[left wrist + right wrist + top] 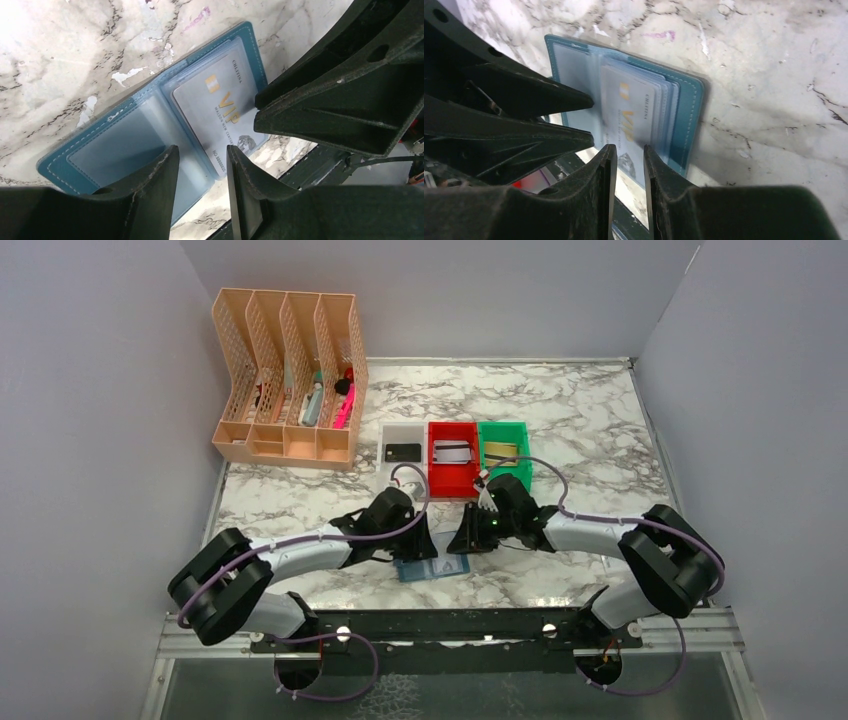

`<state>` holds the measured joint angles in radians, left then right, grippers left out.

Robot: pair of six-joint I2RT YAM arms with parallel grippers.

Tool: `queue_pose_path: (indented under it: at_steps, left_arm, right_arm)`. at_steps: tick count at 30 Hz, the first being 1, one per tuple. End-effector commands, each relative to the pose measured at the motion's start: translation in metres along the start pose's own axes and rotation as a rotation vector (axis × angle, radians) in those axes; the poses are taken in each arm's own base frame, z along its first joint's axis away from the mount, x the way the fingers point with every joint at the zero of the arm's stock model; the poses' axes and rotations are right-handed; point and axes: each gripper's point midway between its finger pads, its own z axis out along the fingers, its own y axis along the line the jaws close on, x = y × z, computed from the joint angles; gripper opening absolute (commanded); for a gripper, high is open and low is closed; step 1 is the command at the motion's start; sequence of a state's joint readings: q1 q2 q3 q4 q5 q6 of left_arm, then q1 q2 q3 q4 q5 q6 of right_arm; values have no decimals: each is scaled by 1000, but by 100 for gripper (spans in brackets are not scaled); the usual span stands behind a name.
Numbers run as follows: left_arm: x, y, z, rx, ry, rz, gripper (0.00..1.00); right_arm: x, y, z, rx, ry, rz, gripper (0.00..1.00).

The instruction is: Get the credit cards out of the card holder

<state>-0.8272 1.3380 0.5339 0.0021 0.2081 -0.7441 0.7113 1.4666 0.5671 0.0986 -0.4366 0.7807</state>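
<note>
Nearest to us is the left gripper [200, 152], its jaws apart. The open card holder [115, 145] shows in the gap, and nothing is clamped. The right gripper [629, 150] has its jaws apart too, more narrowly, over the near end of the silver card [634, 120] in the holder's right clear pocket. The holder lies flat on the marble table [60, 60], close to its near edge, between the two arms. We judge the chief risk to be the holder travelling with the card if the left fingers fail to pin it (the pocket looks snug). The right jaws might also pinch the clear sleeve along with the card. The grippers, crowded together, could foul each other.
</note>
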Motion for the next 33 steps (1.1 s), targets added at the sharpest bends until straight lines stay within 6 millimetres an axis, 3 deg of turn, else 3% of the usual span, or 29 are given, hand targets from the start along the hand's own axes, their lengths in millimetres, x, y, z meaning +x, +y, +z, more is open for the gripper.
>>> queue_pose_path:
  at_steps: [1,11,20,23,33]
  left_arm:
    - [4,4,5,8,-9,-5,41]
    - [15,15,18,6,-7,-42,27]
    - [13,22,13,-16,-46,-61,17]
    - [13,24,10,-27,-46,-45,0]
    - [16,35,5,-96,-28,-26,0]
  right_arm:
    - [2,-5,6,15,21,4,31]
    - [13,-19,10,50,54,30,23]
    - [14,-29,10,102,52,42,19]
    - [14,-36,10,135,46,55,13]
    - [9,-42,9,183,18,70,10]
